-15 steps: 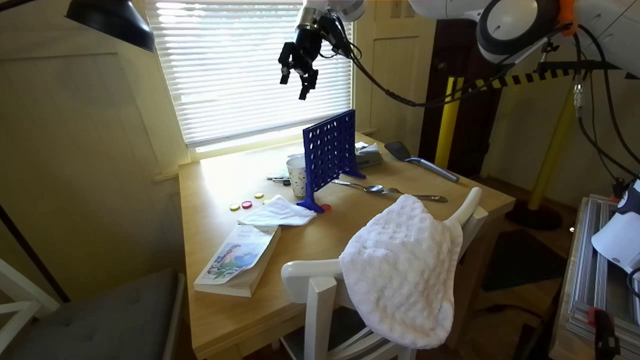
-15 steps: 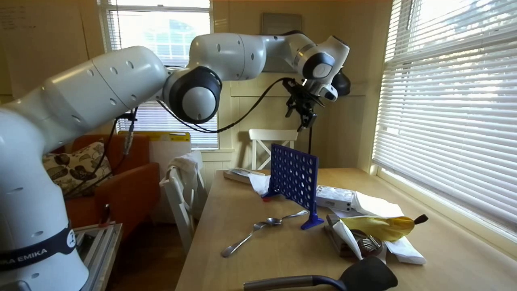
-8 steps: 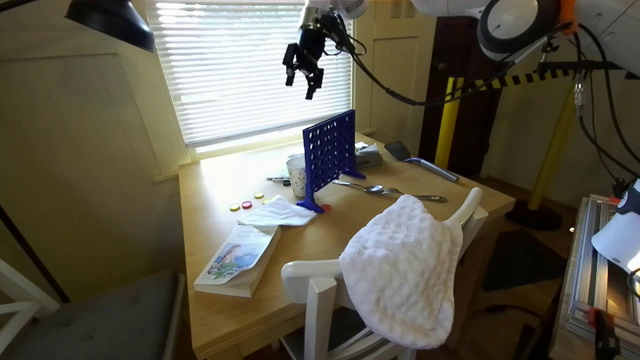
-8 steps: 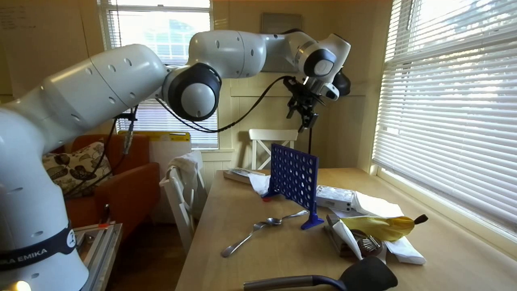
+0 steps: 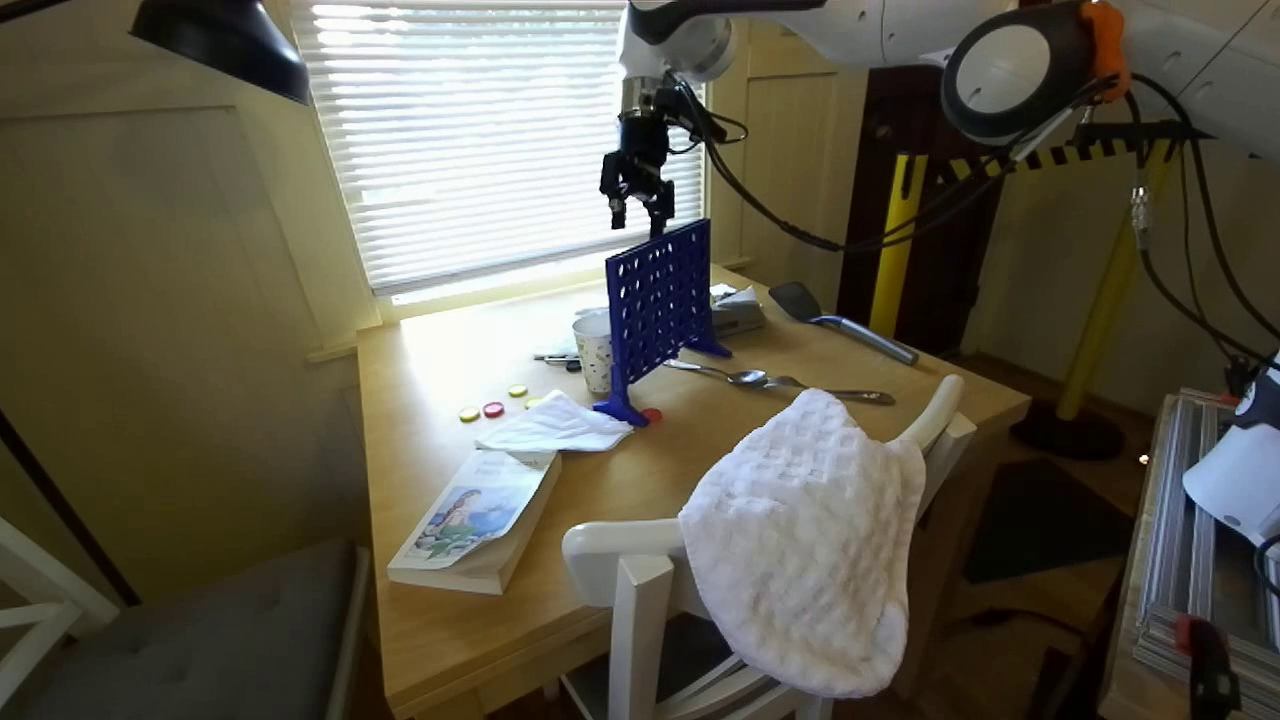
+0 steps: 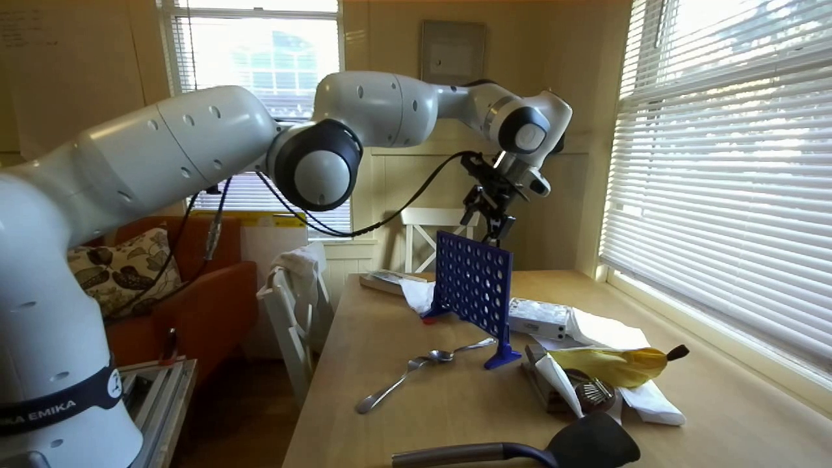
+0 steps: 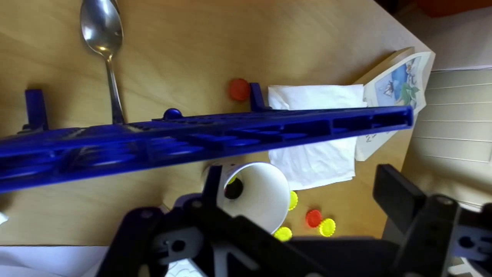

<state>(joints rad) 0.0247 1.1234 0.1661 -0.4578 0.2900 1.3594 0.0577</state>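
My gripper (image 5: 637, 225) is open and empty. It hangs just above the top of a blue upright game grid (image 5: 660, 300), on its window side. In the wrist view the fingers (image 7: 303, 188) are wide apart, and the grid (image 7: 215, 134) runs across in front of them. A white paper cup (image 7: 261, 192) stands below, partly behind a finger, with a dark and a yellow disc inside. A red disc (image 7: 314, 218) and several yellow discs (image 7: 327, 227) lie on the table below the gap. Another red disc (image 7: 239, 89) lies by the grid's foot. The gripper touches nothing.
A white napkin (image 5: 555, 425) and a book (image 5: 475, 510) lie near the grid. Spoons (image 6: 442, 355), a black spatula (image 6: 595, 442) and a box with a yellow item (image 6: 611, 364) are on the table. A chair holds a white towel (image 5: 810, 540). A lamp (image 5: 225, 50) overhangs.
The arm has come down, and my gripper has moved lower and closer to the grid's top edge, shifting slightly right in exterior view 1. The things on the table have not moved.
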